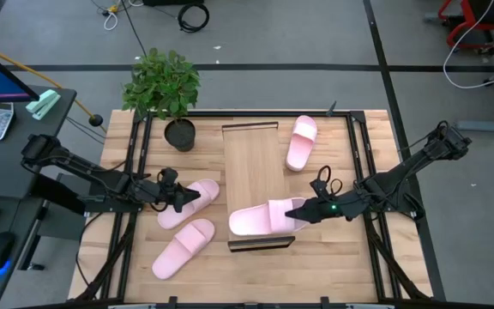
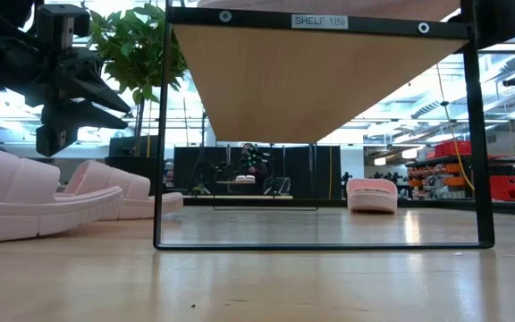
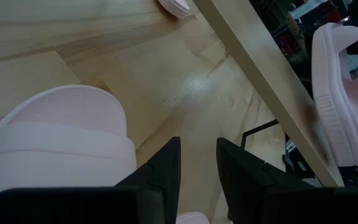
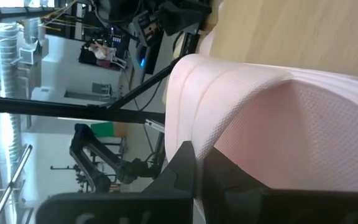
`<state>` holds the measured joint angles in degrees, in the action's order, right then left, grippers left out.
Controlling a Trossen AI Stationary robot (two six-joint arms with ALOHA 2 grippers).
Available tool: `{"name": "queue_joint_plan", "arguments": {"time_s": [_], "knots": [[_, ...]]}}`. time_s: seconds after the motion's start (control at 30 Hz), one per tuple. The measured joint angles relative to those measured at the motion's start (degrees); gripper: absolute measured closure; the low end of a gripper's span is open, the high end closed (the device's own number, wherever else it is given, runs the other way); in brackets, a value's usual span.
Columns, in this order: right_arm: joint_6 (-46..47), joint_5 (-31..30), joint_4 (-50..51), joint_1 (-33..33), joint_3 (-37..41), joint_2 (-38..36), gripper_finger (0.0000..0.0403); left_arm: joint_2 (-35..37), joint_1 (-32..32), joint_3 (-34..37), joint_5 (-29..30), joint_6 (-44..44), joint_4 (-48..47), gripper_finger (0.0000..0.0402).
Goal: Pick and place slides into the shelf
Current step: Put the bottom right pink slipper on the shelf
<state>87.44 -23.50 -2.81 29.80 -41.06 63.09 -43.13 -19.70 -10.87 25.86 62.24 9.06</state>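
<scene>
A grey taped floor surrounds the butcher-block tabletop (image 1: 333,257). From above, the long narrow light-wood shelf (image 1: 254,172) runs near to far down the middle. A pale pink foam slide sandal (image 1: 264,218) lies across its near end, and the right gripper (image 1: 303,210) is pinched shut on that slide's right end. A second pink slide (image 1: 302,142) lies on the table just right of the shelf, toward the far side. Two more lie left of it — one (image 1: 192,200) under the left gripper (image 1: 181,197), the other (image 1: 183,247) nearer. A potted green plant (image 1: 163,86) stands at the far left corner.

At table height, the shelf board rides on its black metal rail frame (image 2: 161,134), with the left-hand slides low at the left and the left gripper hanging above them.

The left wrist view shows its dark fingers (image 3: 166,168) parted narrowly with nothing between them, just beside a slide's wide ribbed strap (image 3: 73,124).

The right wrist view shows its fingers closed on the edge of the pink foam.

Judging by looks, these slides are light, soft and springy, not fragile. The strap or sole edge offers the best hold, though thin foam may flex and swing.
</scene>
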Motion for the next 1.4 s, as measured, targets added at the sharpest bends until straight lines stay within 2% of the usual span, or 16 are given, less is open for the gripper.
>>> {"name": "queue_joint_plan", "arguments": {"time_s": [0.8, 1.4], "knots": [[2.1, 2.8, 1.5, -0.1, 0.0, 0.1, 0.0396, 0.0, 0.0, 0.0, 0.0, -0.1, 0.0, 0.0294], [0.0, 3.1, 0.6, -1.7, 0.0, 0.1, 0.0396, 0.0, 0.0, 0.0, 0.0, 0.0, 0.0, 0.0294]]}}
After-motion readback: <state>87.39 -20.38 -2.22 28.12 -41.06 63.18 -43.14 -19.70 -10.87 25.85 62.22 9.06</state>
